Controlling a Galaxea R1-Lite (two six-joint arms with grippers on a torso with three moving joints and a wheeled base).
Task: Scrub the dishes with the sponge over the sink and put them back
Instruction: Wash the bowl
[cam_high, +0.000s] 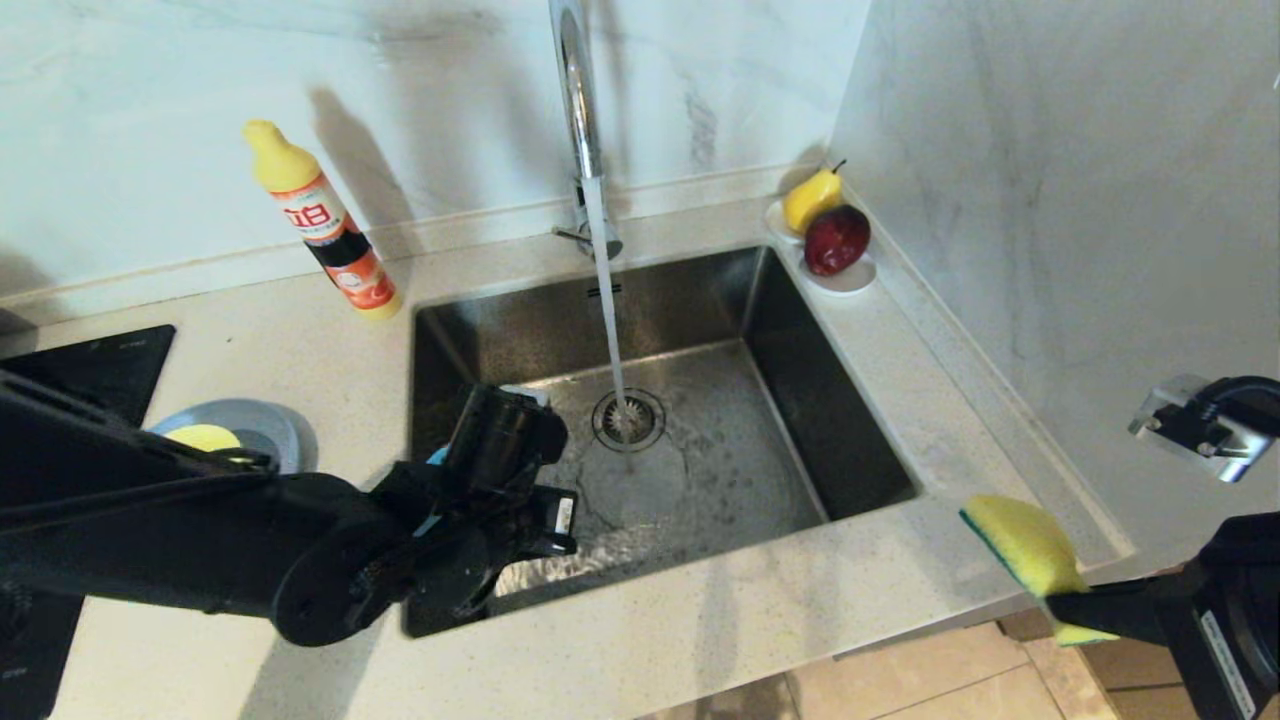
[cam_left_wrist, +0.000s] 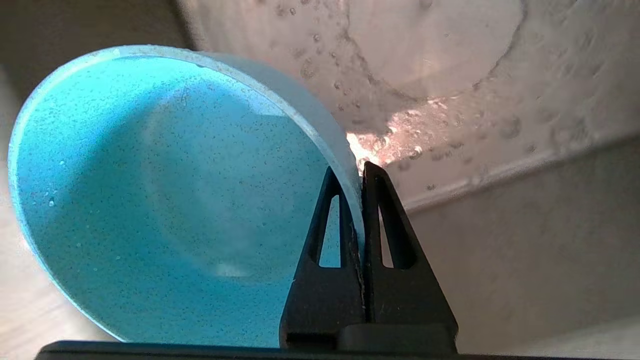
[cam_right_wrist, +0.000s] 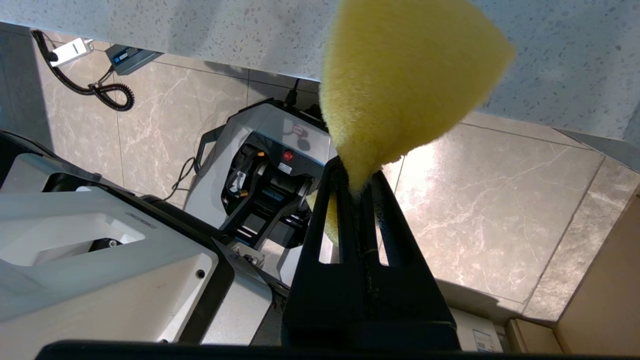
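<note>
My left gripper (cam_left_wrist: 352, 172) is shut on the rim of the small teal-blue bowl (cam_left_wrist: 165, 200), which hangs tilted over the wet floor of the steel sink (cam_high: 780, 330), in its left part. In the head view my left wrist covers nearly all of that bowl. Water runs from the chrome faucet (cam_high: 578, 110) onto the drain strainer (cam_high: 628, 420). The grey-blue plate (cam_high: 270, 425) lies on the counter left of the sink with the pale yellow-green bowl (cam_high: 203, 437) on it. My right gripper (cam_right_wrist: 356, 182) is shut on the yellow sponge (cam_high: 1025, 545), off the counter's front right corner.
A dish soap bottle (cam_high: 325, 235) stands on the counter behind the sink's left corner. A white dish (cam_high: 850, 278) with a pear and a red apple sits at the back right corner. A black cooktop (cam_high: 95, 365) lies far left. A marble wall (cam_high: 1050, 200) closes the right side.
</note>
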